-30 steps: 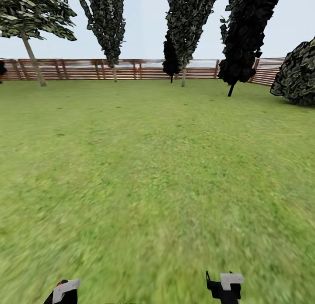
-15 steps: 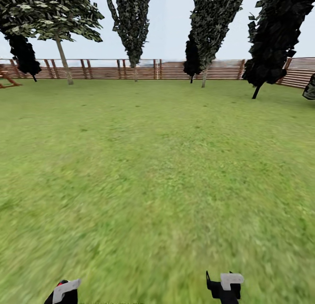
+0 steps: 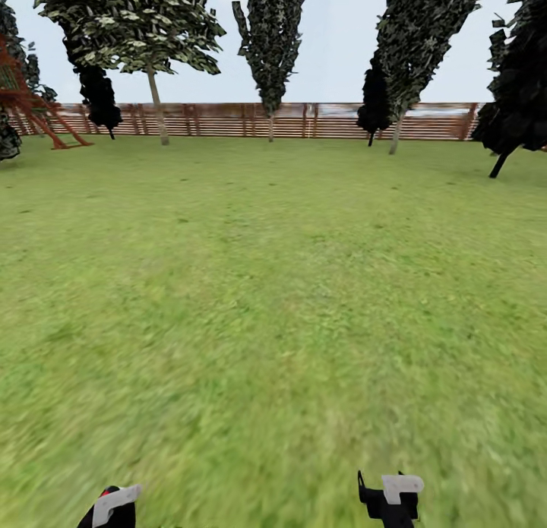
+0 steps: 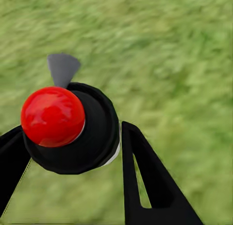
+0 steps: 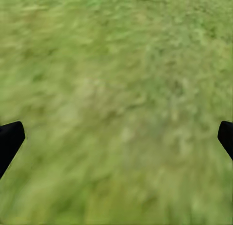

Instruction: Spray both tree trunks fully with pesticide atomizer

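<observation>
Left wrist view is showing the left pincer clenching the pesticide atomizer, its red cap facing the camera above the grass. The right pincer is hanging released, fingers spread wide over the lawn. In the head view, the garden's fence is ringing the far side, with a pale-trunked tree standing before it.

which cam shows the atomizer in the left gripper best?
Left wrist view: the atomizer sits close up between the left gripper fingers, red cap, black body and grey nozzle all clear. The head view catches just a red sliver at the frame's bottom edge. Right wrist view shows blurred grass.
</observation>
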Tool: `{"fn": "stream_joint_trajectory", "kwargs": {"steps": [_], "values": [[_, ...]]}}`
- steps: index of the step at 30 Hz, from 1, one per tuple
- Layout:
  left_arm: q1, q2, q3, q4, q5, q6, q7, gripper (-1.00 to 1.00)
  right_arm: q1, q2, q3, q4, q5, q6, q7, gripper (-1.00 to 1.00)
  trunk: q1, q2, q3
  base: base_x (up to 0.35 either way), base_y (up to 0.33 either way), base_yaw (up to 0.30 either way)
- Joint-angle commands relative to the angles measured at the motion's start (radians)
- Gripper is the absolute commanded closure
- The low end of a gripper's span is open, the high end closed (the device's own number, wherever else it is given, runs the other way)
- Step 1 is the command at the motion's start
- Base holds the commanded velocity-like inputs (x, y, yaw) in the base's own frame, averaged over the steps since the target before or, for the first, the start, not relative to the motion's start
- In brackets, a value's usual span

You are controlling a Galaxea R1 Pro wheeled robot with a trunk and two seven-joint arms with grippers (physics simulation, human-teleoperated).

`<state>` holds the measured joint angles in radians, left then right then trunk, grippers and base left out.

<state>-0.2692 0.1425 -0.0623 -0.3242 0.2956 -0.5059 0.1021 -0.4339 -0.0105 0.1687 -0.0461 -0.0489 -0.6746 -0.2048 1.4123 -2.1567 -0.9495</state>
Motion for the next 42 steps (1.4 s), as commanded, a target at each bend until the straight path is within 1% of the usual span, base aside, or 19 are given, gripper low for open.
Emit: {"fn": "stream_joint_trajectory", "kwargs": {"steps": [1,9,17,22,30,33,34,35,38,42], "values": [[-0.001,0.0,-0.007,0.001,0.001,-0.002,0.007,1.0,0.0,0.0,0.009,0.0,-0.005,-0.002,-0.005,-1.0,0.0,0.0,-0.001,0.012,0.01,0.284],[-0.001,-0.001,-0.009,0.0,-0.005,-0.005,0.005,1.0,0.0,0.0,0.009,0.0,-0.005,-0.002,-0.004,-1.0,0.0,0.0,-0.001,0.002,0.002,0.284],[-0.001,-0.001,-0.01,0.0,-0.002,-0.004,0.007,1.0,0.0,0.0,0.008,0.0,-0.005,-0.002,-0.004,-1.0,0.0,0.0,-0.001,0.029,0.0,0.284],[-0.001,0.0,-0.006,-0.001,0.007,-0.002,0.009,1.0,0.0,0.0,0.009,0.0,-0.005,-0.003,-0.004,-1.0,0.0,0.0,-0.001,0.291,0.003,0.284],[-0.001,0.002,-0.005,-0.001,0.008,-0.001,0.01,1.0,0.0,0.0,0.009,0.0,-0.005,-0.003,-0.004,-1.0,0.0,0.0,-0.001,0.336,0.093,0.283],[-0.001,0.002,-0.005,-0.001,0.008,-0.001,0.01,1.0,0.0,0.0,0.008,-0.001,-0.005,-0.003,-0.001,-1.0,0.0,0.0,-0.001,0.337,0.139,0.102],[-0.001,0.002,-0.005,-0.001,0.009,-0.001,0.01,1.0,0.0,-0.002,0.009,0.0,0.0,-0.004,0.001,-1.0,0.0,0.0,-0.001,0.337,0.142,0.028],[-0.001,0.002,-0.005,-0.001,0.009,-0.001,0.01,1.0,0.0,-0.005,0.01,0.0,0.015,-0.004,0.002,-1.0,0.0,0.0,-0.001,0.337,0.142,0.014],[-0.001,0.002,-0.005,-0.001,0.008,-0.001,0.01,1.0,0.0,-0.01,0.011,0.0,0.092,-0.003,0.002,-1.0,0.0,0.0,-0.001,0.337,0.143,0.004],[-0.001,0.002,-0.005,-0.001,0.009,0.0,0.009,1.0,0.0,-0.011,0.011,0.0,0.103,-0.002,0.001,-1.0,0.0,0.0,-0.001,0.337,0.143,0.0]]}}
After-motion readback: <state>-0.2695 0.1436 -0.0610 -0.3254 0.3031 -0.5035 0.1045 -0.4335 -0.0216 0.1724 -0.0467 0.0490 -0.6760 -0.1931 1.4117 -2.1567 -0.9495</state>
